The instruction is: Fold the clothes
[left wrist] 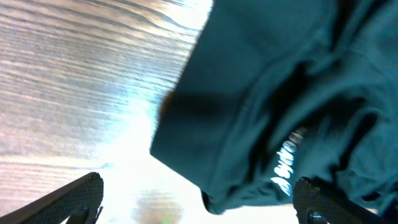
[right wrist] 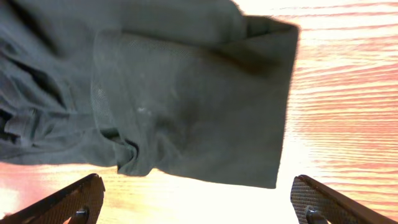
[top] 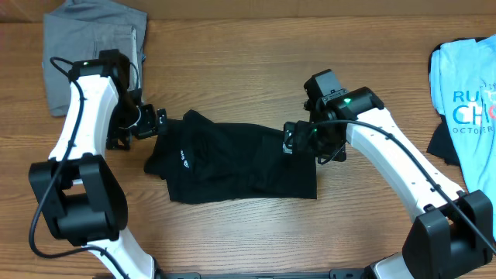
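A black garment [top: 232, 159] with small white logo marks lies rumpled and partly folded in the middle of the table. My left gripper [top: 159, 122] hovers at its upper left corner, open, with nothing between its fingers. In the left wrist view the dark cloth [left wrist: 286, 93] fills the right side and a white logo [left wrist: 287, 168] shows near the right finger [left wrist: 323, 202]. At the garment's upper right edge my right gripper [top: 293, 138] stands open. The right wrist view has the cloth's folded edge [right wrist: 205, 118] just beyond the spread fingers [right wrist: 68, 202], which do not touch it.
A folded grey garment [top: 89, 46] lies at the back left corner. A light blue printed T-shirt [top: 469, 101] sits on a dark cloth at the right edge. Bare wood table [top: 232, 70] surrounds the black garment.
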